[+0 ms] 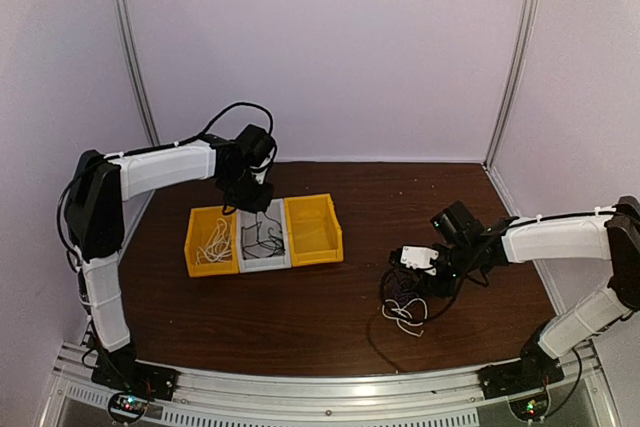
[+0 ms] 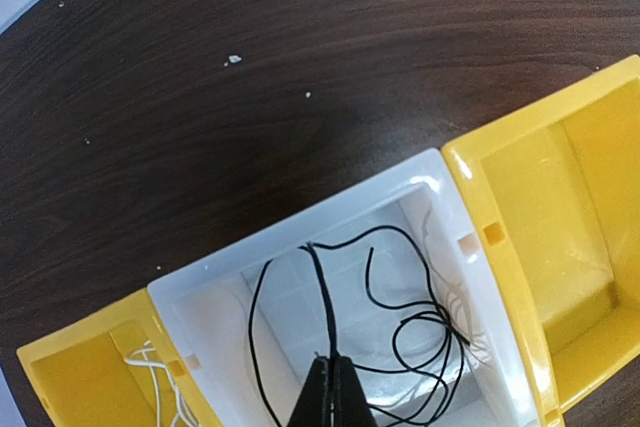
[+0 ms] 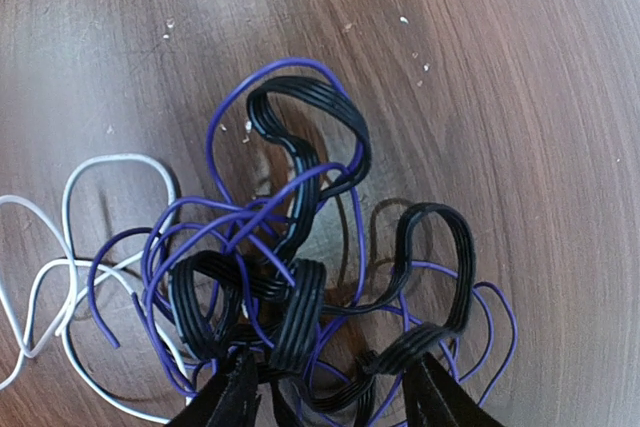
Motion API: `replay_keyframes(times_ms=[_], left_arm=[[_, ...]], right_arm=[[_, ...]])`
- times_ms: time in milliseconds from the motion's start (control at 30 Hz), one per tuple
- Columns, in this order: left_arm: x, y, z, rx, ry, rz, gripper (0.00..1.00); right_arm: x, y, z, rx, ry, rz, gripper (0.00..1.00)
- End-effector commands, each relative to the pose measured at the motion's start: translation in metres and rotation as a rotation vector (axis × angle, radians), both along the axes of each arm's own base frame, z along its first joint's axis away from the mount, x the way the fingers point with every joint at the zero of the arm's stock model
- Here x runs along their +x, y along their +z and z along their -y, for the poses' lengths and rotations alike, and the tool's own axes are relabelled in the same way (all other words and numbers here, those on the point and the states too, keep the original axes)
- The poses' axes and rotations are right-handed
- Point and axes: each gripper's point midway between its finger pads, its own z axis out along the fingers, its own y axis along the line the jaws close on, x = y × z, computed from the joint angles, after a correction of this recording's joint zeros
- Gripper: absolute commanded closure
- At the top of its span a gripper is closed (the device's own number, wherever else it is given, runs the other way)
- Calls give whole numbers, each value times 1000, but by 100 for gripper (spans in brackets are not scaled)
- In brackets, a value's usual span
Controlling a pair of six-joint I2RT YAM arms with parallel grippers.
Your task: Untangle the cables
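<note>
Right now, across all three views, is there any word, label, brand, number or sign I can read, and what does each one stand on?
No readable text in any view.
The yellow bins: no print visible.
The white bin: no print visible.
The cables: no markings visible.
The white patch near the right arm's tip: too small and blurred to tell whether it carries any text.

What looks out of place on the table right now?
Under the open right gripper, the dark blue cable winds through the black ribbon cable in a tangle, with the white cable looping loose beside it. Small white specks litter the table. Nothing looks spilled or broken.
</note>
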Motion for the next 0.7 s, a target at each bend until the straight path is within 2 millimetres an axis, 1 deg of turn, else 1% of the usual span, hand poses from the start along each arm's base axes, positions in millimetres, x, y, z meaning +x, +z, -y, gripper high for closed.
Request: replay_keyframes(times_ms=[0, 100, 200, 400, 433, 500, 533, 600, 667], left_arm=[[7, -2, 10, -37, -30, 5, 100], [1, -15, 8, -32, -34, -20, 100], [-3, -19, 5, -24, -35, -33, 100], [-6, -4, 0, -20, -33, -10, 100], [-7, -1, -1, -17, -32, -10, 97], [-9, 8, -3, -15, -30, -5, 84], [-10, 13, -5, -16, -27, 3, 79], [-11, 27, -9, -20, -19, 33, 73], [-14, 40, -14, -22, -16, 63, 70]], right_arm=[[0, -6, 6, -42, -5, -6, 49], [0, -7, 5, -43, -3, -7, 49], [-1, -10, 5, -48, -1, -16, 49], [-2, -11, 5, -54, -2, -24, 49], [-1, -11, 5, -54, -3, -24, 49], [-2, -11, 4, -53, 0, -24, 49], [-2, -10, 4, -52, 0, -22, 49], [-2, -10, 4, -52, 0, -22, 49], [-2, -10, 4, -52, 0, -21, 49]])
